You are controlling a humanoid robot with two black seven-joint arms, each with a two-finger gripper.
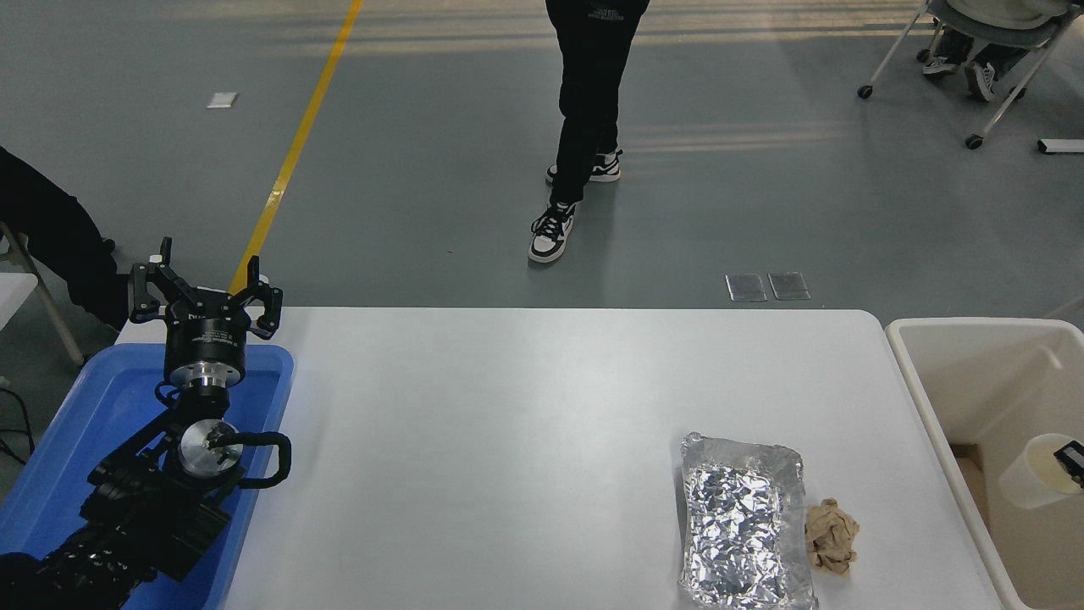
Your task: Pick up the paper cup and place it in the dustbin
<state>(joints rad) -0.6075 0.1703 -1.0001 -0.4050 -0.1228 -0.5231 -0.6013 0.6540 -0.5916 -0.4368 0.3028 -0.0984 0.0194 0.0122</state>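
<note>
Down at the near edge, a foil sheet [745, 525] is lying crinkled on the white table [525, 398], its lower end running out of view, and a crumpled brown paper wad [832, 535] is sitting right against its right side. Over at the right edge, the paper cup [1040, 471] is showing above the inside of the dustbin [931, 407], tilted, its cream inside turned toward us. Only a sliver of the right gripper [1072, 462] is poking into view at the cup's rim, a small dark piece touching it; I cannot tell whether it is clamping the cup or letting go, and the arm behind it is cut off entirely. The bin itself is also running off the frame, so its right side is out of sight.

Across at the lower left, the left arm is resting over the blue tray [76, 424], elbow bent, wrist pointing away from us. The left gripper [206, 296] is standing spread wide with nothing between its fingers.

Beyond the table, a person [584, 127] in dark trousers and black-and-white shoes is stepping across the grey floor, beside a yellow line [296, 144].
</note>
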